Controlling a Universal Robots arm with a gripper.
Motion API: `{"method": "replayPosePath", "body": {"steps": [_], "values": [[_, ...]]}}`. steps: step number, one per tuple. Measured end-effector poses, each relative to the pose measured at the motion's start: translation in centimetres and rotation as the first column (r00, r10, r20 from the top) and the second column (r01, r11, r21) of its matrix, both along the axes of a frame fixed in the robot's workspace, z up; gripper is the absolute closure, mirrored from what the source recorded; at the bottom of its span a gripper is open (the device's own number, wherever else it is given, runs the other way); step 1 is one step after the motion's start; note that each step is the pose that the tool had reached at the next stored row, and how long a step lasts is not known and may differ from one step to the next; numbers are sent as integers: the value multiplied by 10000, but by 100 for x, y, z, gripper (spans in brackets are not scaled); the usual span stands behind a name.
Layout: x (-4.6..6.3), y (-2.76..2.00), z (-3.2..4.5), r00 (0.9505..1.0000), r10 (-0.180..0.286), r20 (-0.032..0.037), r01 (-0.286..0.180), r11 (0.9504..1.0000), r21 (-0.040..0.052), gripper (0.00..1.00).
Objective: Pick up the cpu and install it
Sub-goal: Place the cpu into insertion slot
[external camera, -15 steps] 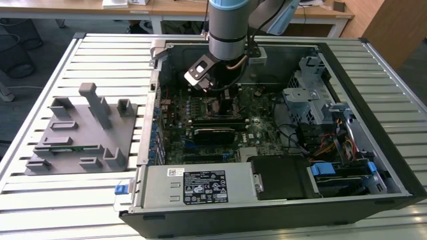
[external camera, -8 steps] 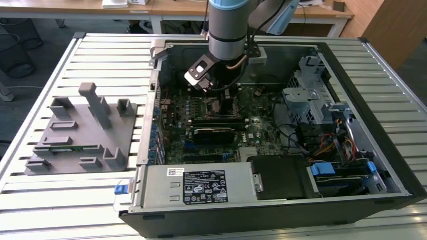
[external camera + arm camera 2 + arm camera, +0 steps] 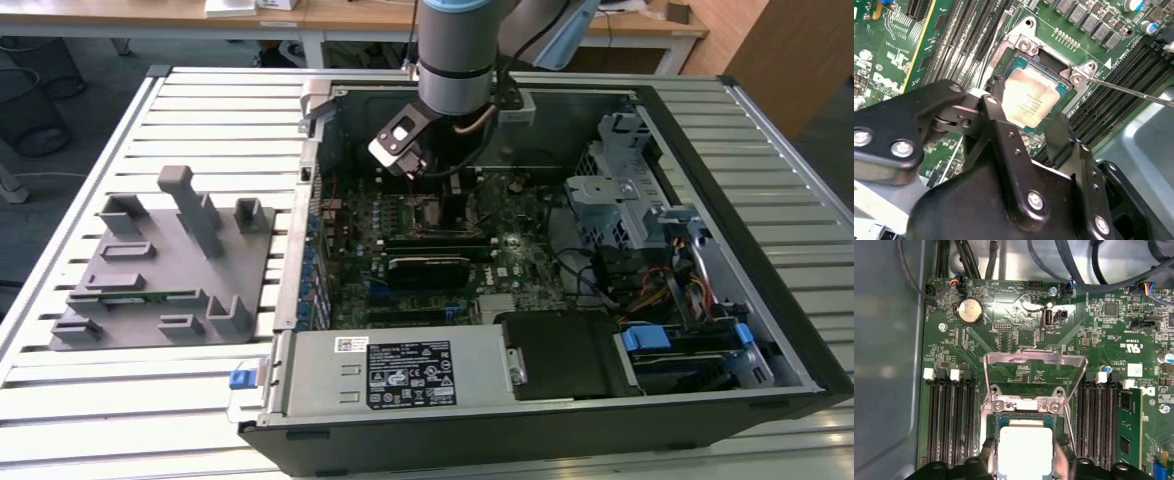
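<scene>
The cpu [image 3: 1035, 97], a flat square chip with a silver top and a green rim, lies in the motherboard socket [image 3: 1026, 46] inside the open computer case [image 3: 747, 330]. My gripper [image 3: 1031, 106] reaches down over it. One black finger [image 3: 995, 107] is beside one edge of the chip and the other finger [image 3: 1064, 131] is beside the opposite edge, not yet gripping it. In the first wrist view the cpu [image 3: 1025, 450] sits between the two fingers of the gripper [image 3: 1024, 462], below the socket's raised metal load plate [image 3: 1035, 360]. In the exterior view the gripper [image 3: 424, 172] hangs over the board's upper middle.
Memory slots [image 3: 951, 425] flank the socket on both sides, and a thin metal lever [image 3: 1134, 92] sticks out beside it. A grey fixture block [image 3: 160, 260] stands on the slatted table at the exterior view's left. Cables and a drive cage [image 3: 627, 220] fill the case's right side.
</scene>
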State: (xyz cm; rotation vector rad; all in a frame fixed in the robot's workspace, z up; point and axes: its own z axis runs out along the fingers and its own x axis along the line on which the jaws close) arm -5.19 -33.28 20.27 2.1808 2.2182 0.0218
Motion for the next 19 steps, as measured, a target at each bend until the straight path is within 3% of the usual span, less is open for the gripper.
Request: {"method": "replayPosePath", "body": {"steps": [1,7,8,12,19], "values": [[0,0,11,10000,0,0,0,10000,1,41],[0,0,55,10000,0,-6,0,10000,0,71],[0,0,61,10000,0,-8,0,10000,0,71],[0,0,87,10000,0,-21,0,10000,0,88],[0,0,128,10000,0,-37,0,10000,0,89]]}}
